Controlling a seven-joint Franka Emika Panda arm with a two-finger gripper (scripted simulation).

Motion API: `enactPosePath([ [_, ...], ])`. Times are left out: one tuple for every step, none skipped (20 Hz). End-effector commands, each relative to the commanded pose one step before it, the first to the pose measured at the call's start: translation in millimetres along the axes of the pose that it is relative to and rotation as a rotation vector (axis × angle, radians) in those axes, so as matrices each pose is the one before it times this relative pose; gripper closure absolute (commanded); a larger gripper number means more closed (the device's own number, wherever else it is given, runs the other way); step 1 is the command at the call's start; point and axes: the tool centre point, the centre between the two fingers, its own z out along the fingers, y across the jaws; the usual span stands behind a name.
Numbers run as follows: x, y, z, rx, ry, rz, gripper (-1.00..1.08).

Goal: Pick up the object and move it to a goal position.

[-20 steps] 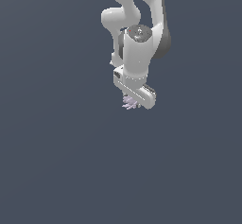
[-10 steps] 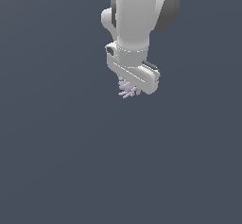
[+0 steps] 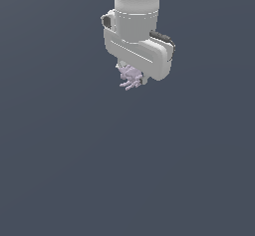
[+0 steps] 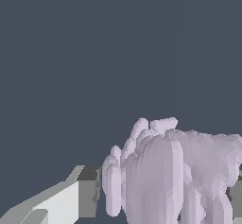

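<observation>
The object (image 3: 130,77) is a small pale lavender lump with finger-like prongs. It hangs just under the white hand of the arm, high in the exterior view, well above the dark floor. My gripper (image 3: 132,76) is shut on it, and the hand's body hides most of the fingers. In the wrist view the object (image 4: 175,176) fills the space between one white finger with a dark pad (image 4: 80,194) and a sliver of the other finger (image 4: 236,194) at the frame's edge.
A plain dark grey-blue surface (image 3: 124,180) fills both views. The white arm (image 3: 137,11) comes down from the upper edge of the exterior view.
The arm has risen with the object held in the gripper. The hand has also come closer to the exterior camera and looks larger.
</observation>
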Motion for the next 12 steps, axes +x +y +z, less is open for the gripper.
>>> enactPosePath([
  [3.68,-0.67,-13.67,-0.00108,-0.00088,-0.00046,1.08],
  [1.27,-0.29,-4.25,0.00000,0.00000,0.00000,1.08],
  [1.13,-0.27,-3.76,0.00000,0.00000,0.00000,1.08],
  [1.01,-0.26,-3.29,0.00000,0.00000,0.00000,1.08],
  [0.71,-0.43,-2.80,0.00014,-0.00027,-0.00062,1.08],
  [0.76,-0.21,-2.43,0.00000,0.00000,0.00000,1.08],
  [0.64,-0.18,-2.03,0.00000,0.00000,0.00000,1.08],
  [0.52,-0.15,-1.64,0.00000,0.00000,0.00000,1.08],
  [0.41,-0.12,-1.26,0.00000,0.00000,0.00000,1.08],
  [0.29,-0.09,-0.90,0.00000,0.00000,0.00000,1.08],
  [0.17,-0.05,-0.53,0.00000,0.00000,0.00000,1.08],
  [0.06,-0.02,-0.18,0.00000,0.00000,0.00000,1.08],
])
